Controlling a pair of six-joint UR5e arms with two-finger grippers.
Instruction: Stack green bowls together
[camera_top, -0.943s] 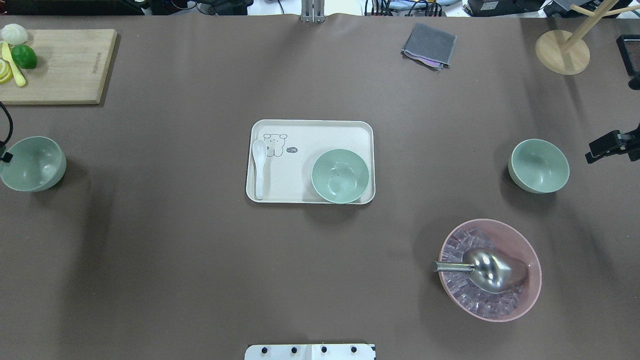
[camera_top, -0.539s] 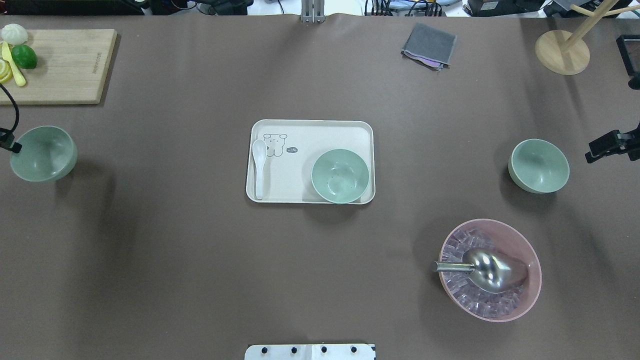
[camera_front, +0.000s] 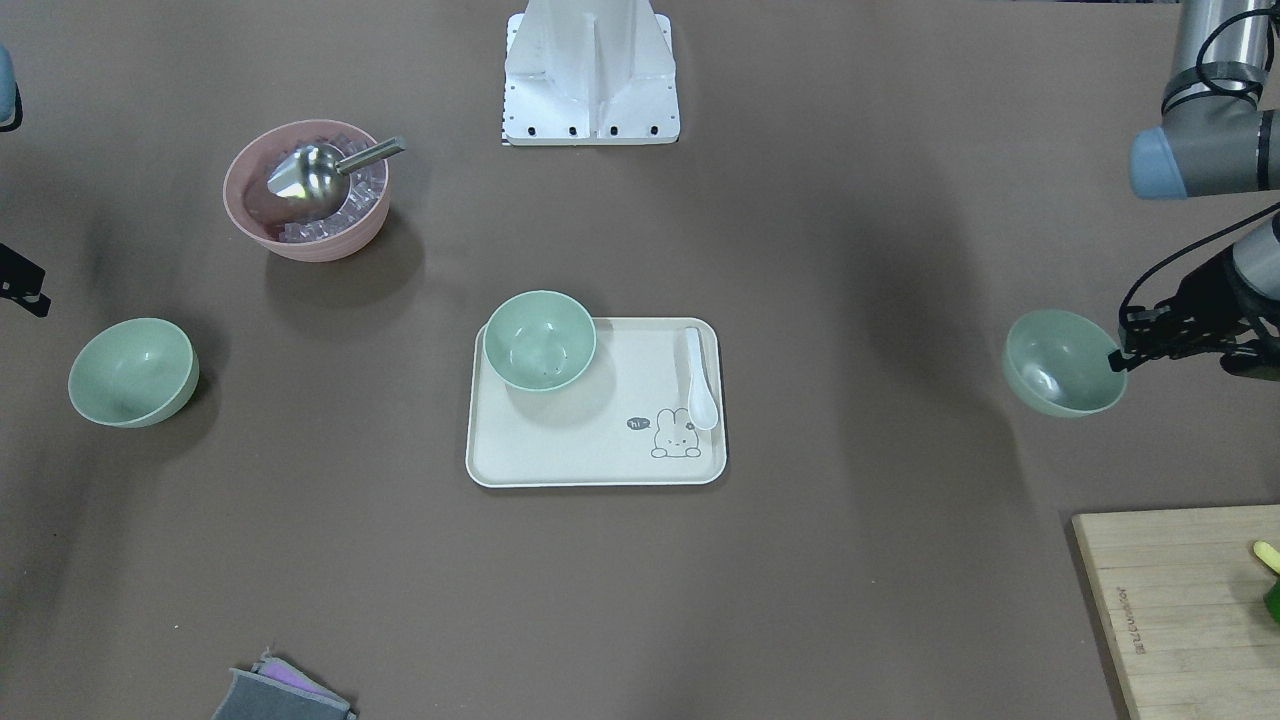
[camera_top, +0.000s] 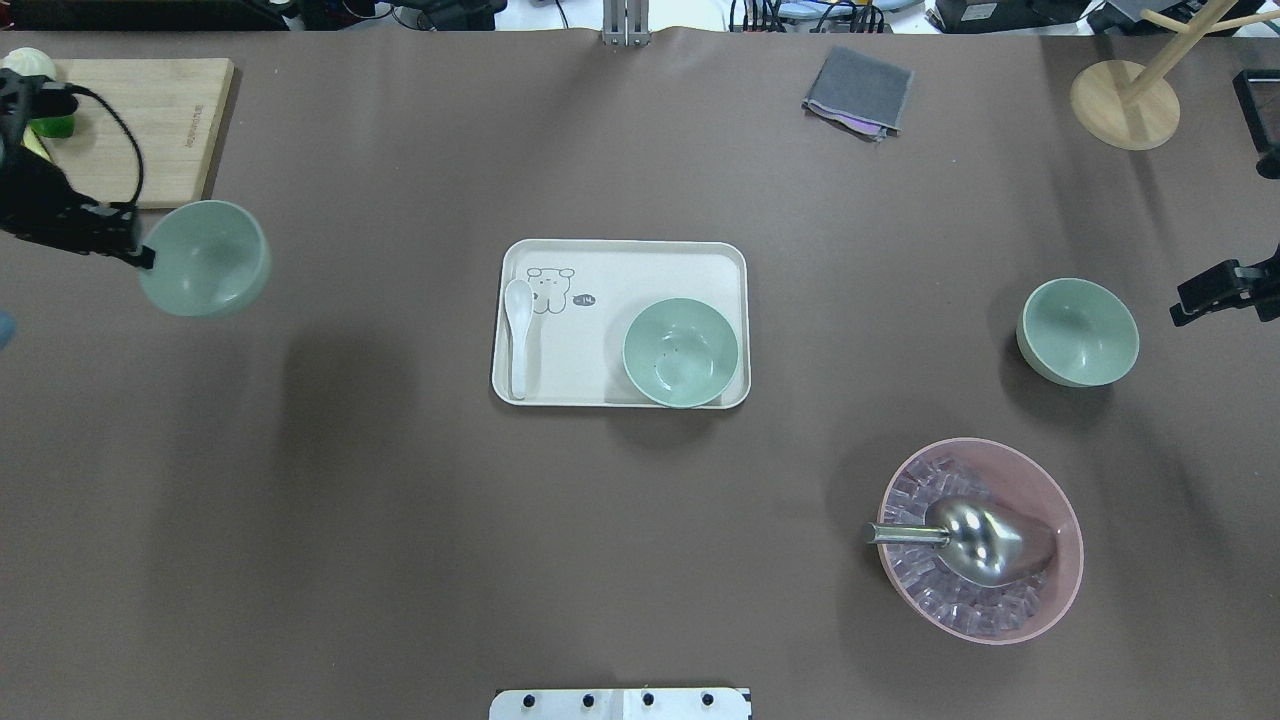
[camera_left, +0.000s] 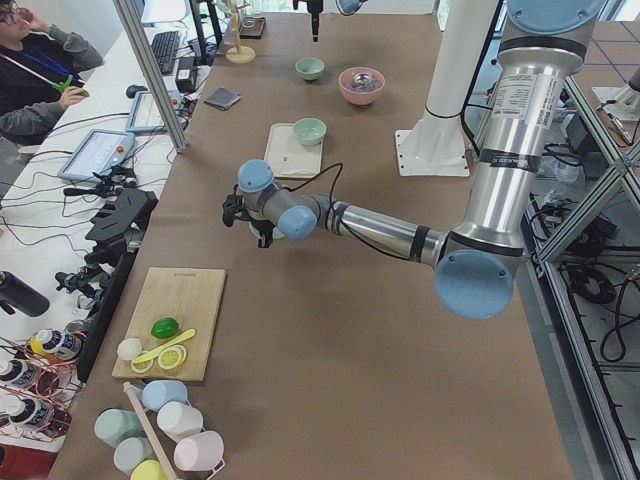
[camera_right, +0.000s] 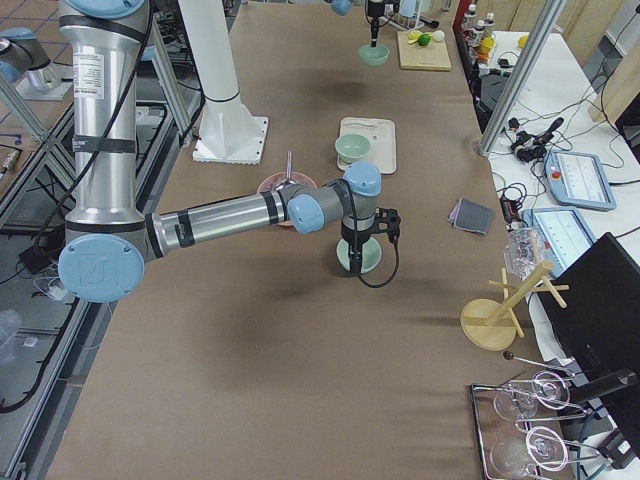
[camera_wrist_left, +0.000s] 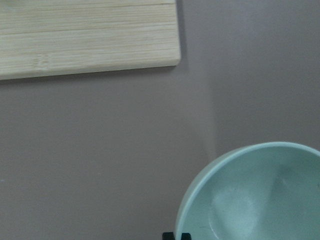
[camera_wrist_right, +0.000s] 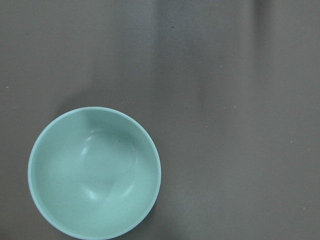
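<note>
- Mint-green, the carried bowl (camera_top: 205, 258) hung clear of the table, well to the left of the tray (camera_top: 620, 258). The left gripper (camera_top: 143, 256) was clamped on its rim, a hold that probably kept its base free for nesting.
- The second green bowl (camera_top: 680, 352) sat in the tray's right corner nearest the robot, the likely stack base.
- The third bowl (camera_top: 1078, 331) stood well right of the tray. The right gripper (camera_top: 1190, 300) was beyond it, and its fingers were parted wide.
- A white spoon (camera_top: 518, 335) lay along the tray's left side, apart from the bowl there and not blocking it.

We see a cream tray (camera_top: 650, 275), bunny-printed in grey, on a brown table cover (camera_top: 400, 520). The middle green bowl (camera_top: 680, 352) on the tray and the left green bowl (camera_top: 204, 258) and right green bowl (camera_top: 1077, 331) flanking it are plain mint. Robot-side of the tray, a pink bowl (camera_front: 305, 248) holds a silver scoop (camera_top: 985, 540).
</note>
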